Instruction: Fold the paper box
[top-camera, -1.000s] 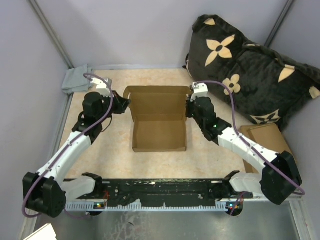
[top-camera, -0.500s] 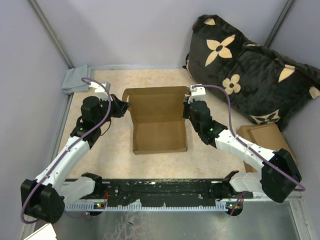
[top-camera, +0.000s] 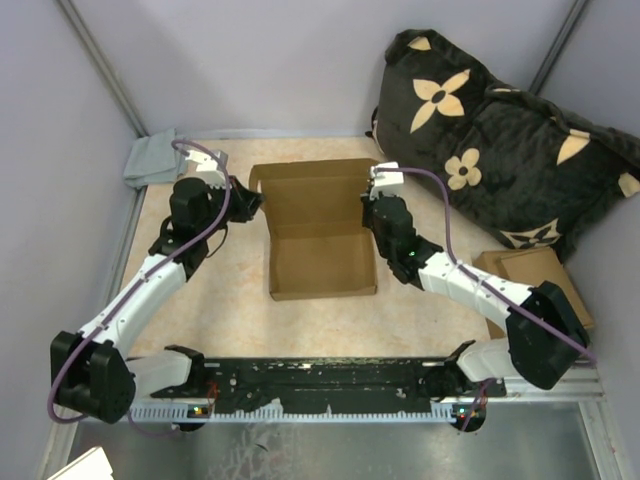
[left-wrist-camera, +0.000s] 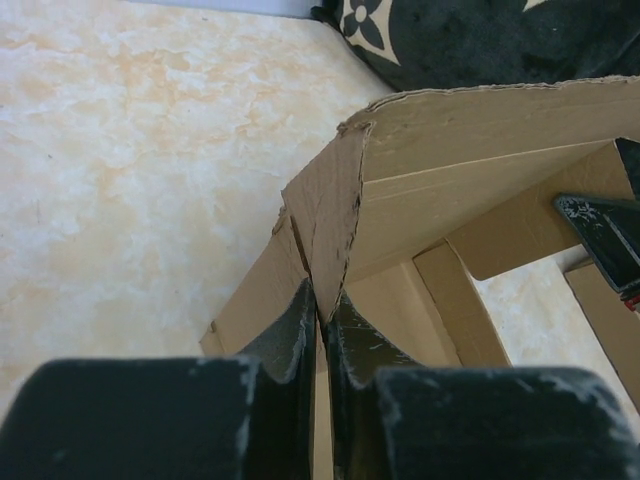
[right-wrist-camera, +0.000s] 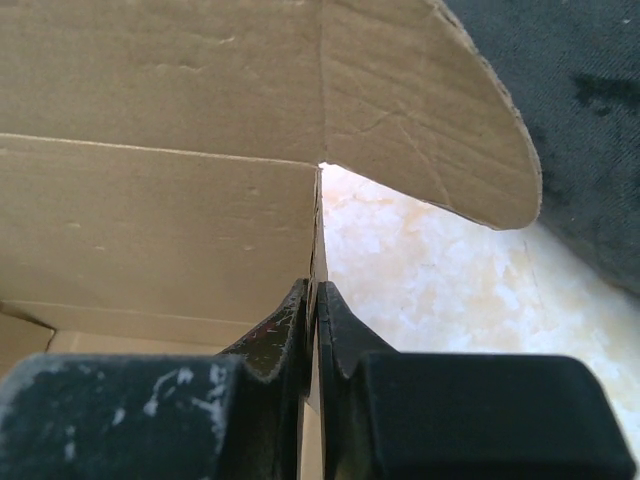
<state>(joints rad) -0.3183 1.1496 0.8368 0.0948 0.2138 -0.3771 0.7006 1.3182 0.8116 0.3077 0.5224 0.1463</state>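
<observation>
The paper box (top-camera: 320, 240) is plain brown cardboard, standing as a shallow open tray in the middle of the table with its lid panel raised at the back. My left gripper (top-camera: 250, 203) is shut on the box's left side wall (left-wrist-camera: 325, 230), which sits pinched between the fingers (left-wrist-camera: 290, 330). On the other side, my right gripper (top-camera: 372, 212) is shut on the right side wall (right-wrist-camera: 317, 240), beside the lid's rounded flap (right-wrist-camera: 430, 110).
A dark floral cushion (top-camera: 500, 130) fills the back right corner. Flat brown cardboard pieces (top-camera: 530, 280) lie at the right under my right arm. A grey cloth (top-camera: 150, 155) is bunched at the back left. Grey walls close in the table.
Both grippers and the box have shifted a little toward the back. The lid panel stands slightly higher. The pinches on both side walls hold.
</observation>
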